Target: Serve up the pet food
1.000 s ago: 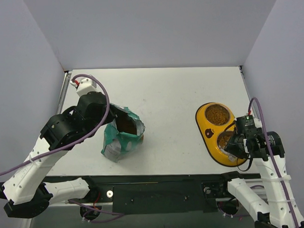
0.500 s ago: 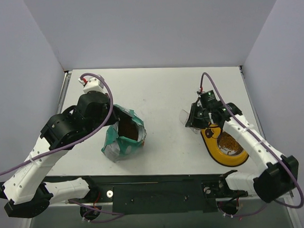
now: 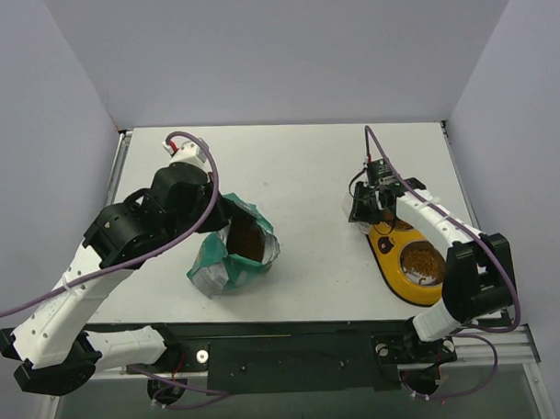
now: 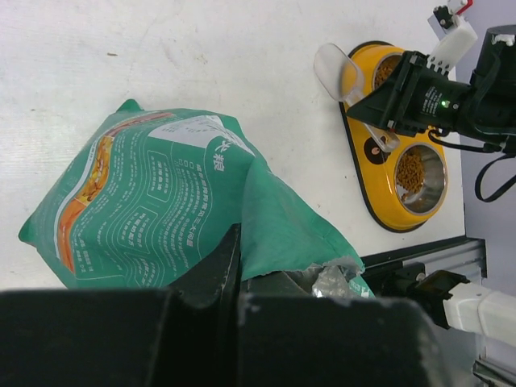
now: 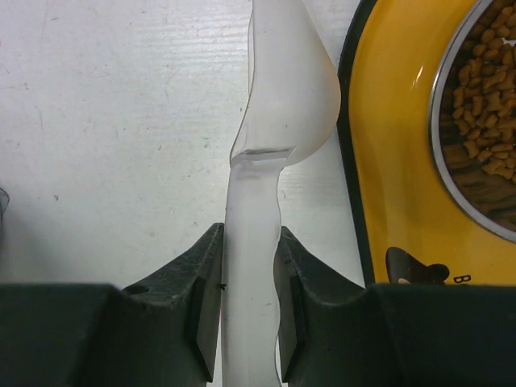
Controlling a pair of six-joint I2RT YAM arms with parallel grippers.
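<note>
left gripper [image 4: 230, 278] pinched tight on rim of green bag [image 4: 161, 210] | right gripper [image 5: 251, 266] clamped on handle of clear scoop [image 5: 286, 89]; scoop just beside yellow feeder [image 5: 395, 161] | pet food [image 5: 484, 105] in both feeder bowls; more inside open bag

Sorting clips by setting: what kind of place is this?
Probably a lab test cell, not a home: plain walls box in a white table, with a left arm and right arm mounted at its near edge.

top: high behind me, looking down on the table [image 3: 297, 163].
left wrist: close over bag [image 4: 161, 218], facing feeder [image 4: 377, 189].
right wrist: closest, on scoop [image 5: 282, 89] and feeder; all share feeder.
</note>
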